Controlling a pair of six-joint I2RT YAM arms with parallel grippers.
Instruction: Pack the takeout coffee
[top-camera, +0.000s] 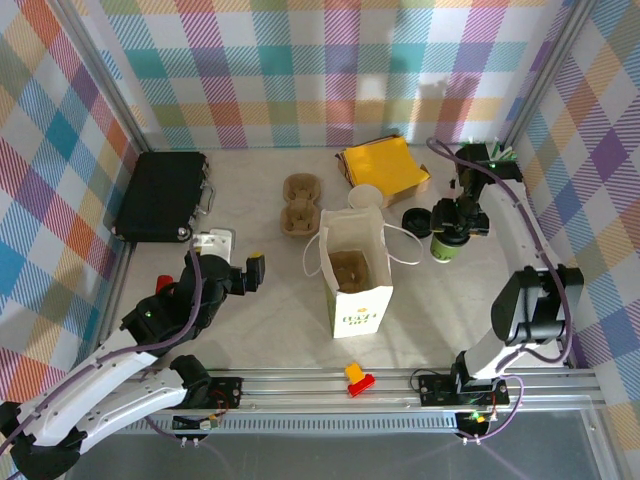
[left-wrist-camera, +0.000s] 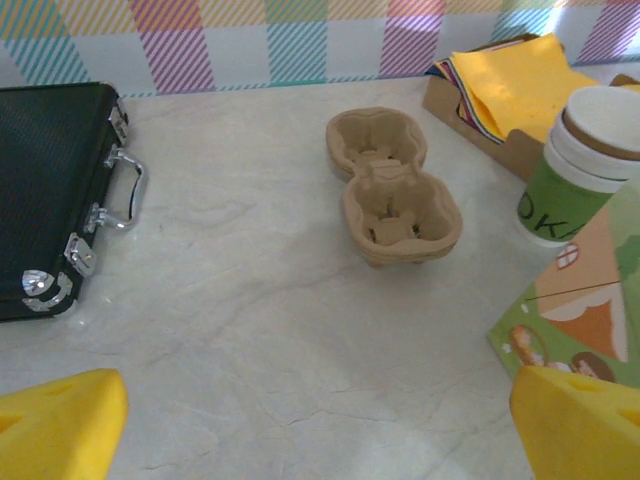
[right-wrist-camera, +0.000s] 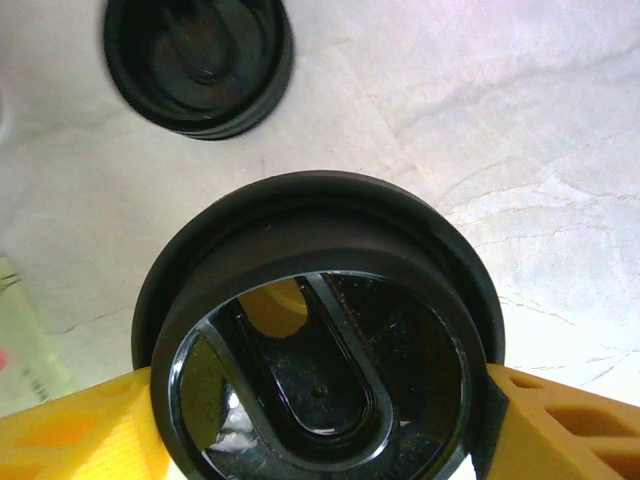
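Pastel plaid walls close in a pale marbled table (top-camera: 260, 330).

The right pincer (right-wrist-camera: 320, 425) has its yellow fingers (right-wrist-camera: 70, 435) pressed against opposite sides of the lid of the takeout coffee (top-camera: 443, 250). This is a small cream paper cup with green print low on its side and a round black plastic lid. The jaws stand partly closed around that lid. In the top view the cup is seen under the pincer, though whether it is lifted cannot be told. Just to this pincer's left lies a loose round black plastic lid (right-wrist-camera: 197, 62), apart from the cup. Further left stands an open white paper bag with green print (top-camera: 352, 275), with something brown inside it. Beyond the pincer and to its left sits a shallow cardboard box of yellow napkins (top-camera: 385, 165).

The left pincer (left-wrist-camera: 320, 430) is spread wide with nothing between its yellow fingertips (left-wrist-camera: 60, 425). Straight ahead of it lies a brown moulded-pulp two-cup carrier (left-wrist-camera: 395, 190), empty. To its left lies a flat black case with metal latches (left-wrist-camera: 50, 190). Ahead on its right stands a stack of lidless cream-and-green paper cups (left-wrist-camera: 585, 150), just in front of the napkin box, with the bag's printed side nearer to the pincer.
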